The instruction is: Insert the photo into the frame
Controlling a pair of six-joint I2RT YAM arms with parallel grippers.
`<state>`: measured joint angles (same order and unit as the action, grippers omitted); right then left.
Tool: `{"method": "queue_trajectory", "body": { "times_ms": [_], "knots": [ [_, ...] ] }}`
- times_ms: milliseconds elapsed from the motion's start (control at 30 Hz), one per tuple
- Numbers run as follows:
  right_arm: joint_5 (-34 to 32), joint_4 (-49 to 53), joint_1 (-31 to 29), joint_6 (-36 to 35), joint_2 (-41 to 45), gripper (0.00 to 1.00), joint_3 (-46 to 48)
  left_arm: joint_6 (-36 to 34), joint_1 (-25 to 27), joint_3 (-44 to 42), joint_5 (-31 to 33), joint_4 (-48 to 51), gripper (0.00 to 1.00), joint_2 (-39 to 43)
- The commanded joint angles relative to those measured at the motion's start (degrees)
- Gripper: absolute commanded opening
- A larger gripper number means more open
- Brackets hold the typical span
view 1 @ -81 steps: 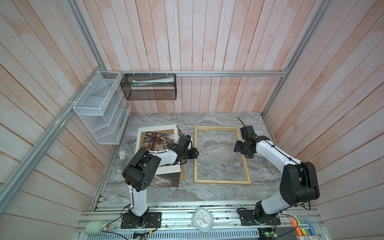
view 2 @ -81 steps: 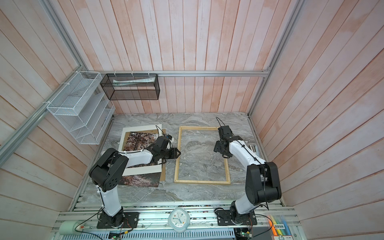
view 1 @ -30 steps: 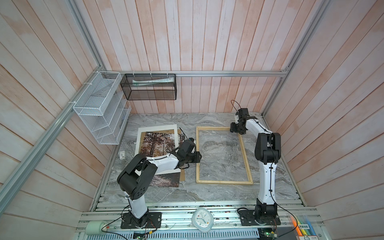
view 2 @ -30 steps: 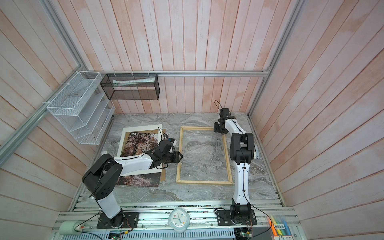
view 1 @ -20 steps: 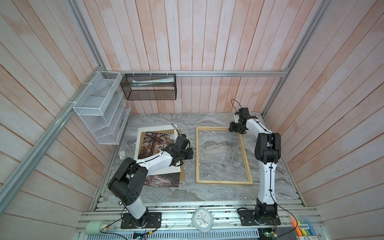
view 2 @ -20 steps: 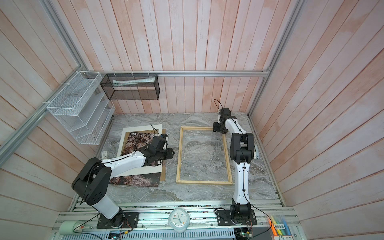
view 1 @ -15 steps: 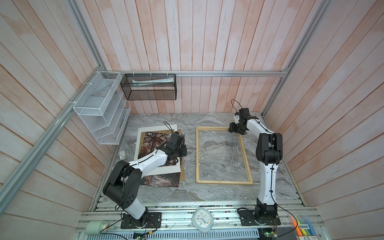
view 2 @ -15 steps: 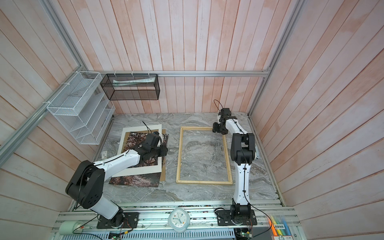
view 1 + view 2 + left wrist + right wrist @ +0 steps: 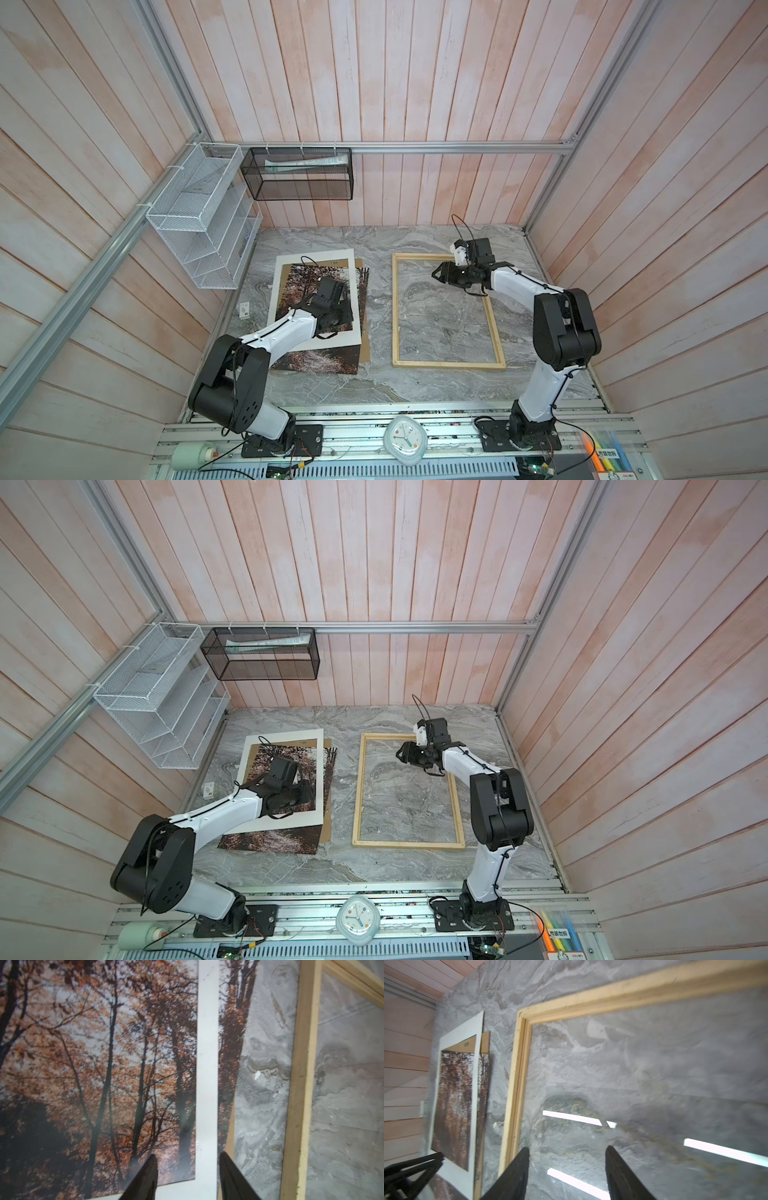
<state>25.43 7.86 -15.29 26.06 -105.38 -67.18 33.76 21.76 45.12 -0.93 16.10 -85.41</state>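
Fingers (image 9: 146, 1176) of the left gripper (image 9: 187, 1157) are spread empty astride the mat (image 9: 207, 1064), the right gripper (image 9: 567, 1149) held open over the frame (image 9: 517, 1084), so the photo (image 9: 104, 1053) under the mat could be dragged askew.

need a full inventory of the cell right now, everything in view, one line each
photo: 1, brown-orange forest print, left on the table, lower end sticking out from under the mat board
mat board: 1, white with window, on top of the photo
backing board: 1, brown, under both, edge showing on the frame's side
frame: 1, pale wood, flat on the table, right of the stack, no photo in it
wire rack: 1, white, left wall
mesh basket: 1, black, back rail
clock: 1, white, front rail
tag: 1, white, table's left edge
markers: several, coloured, front right
table: 1, grey marble
left gripper: 1, black fingers, open over the mat board
right gripper: 1, black fingers, open over the frame's far end
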Motion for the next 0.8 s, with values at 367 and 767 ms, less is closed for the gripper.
{"method": "queue_trajectory", "body": {
  "times_ms": [367, 767],
  "knots": [
    [9.9, -13.0, -20.0, 14.5, -9.7, 0.60, -4.9, 2.6, -2.3, -7.5, -3.3, -3.6, 0.49, 5.2],
    [12.0, -8.1, -25.8, 14.4, -18.5, 0.59, -15.5, 5.2, -2.5, -12.0, -6.6, -9.1, 0.48, 4.1]
  ]
}}
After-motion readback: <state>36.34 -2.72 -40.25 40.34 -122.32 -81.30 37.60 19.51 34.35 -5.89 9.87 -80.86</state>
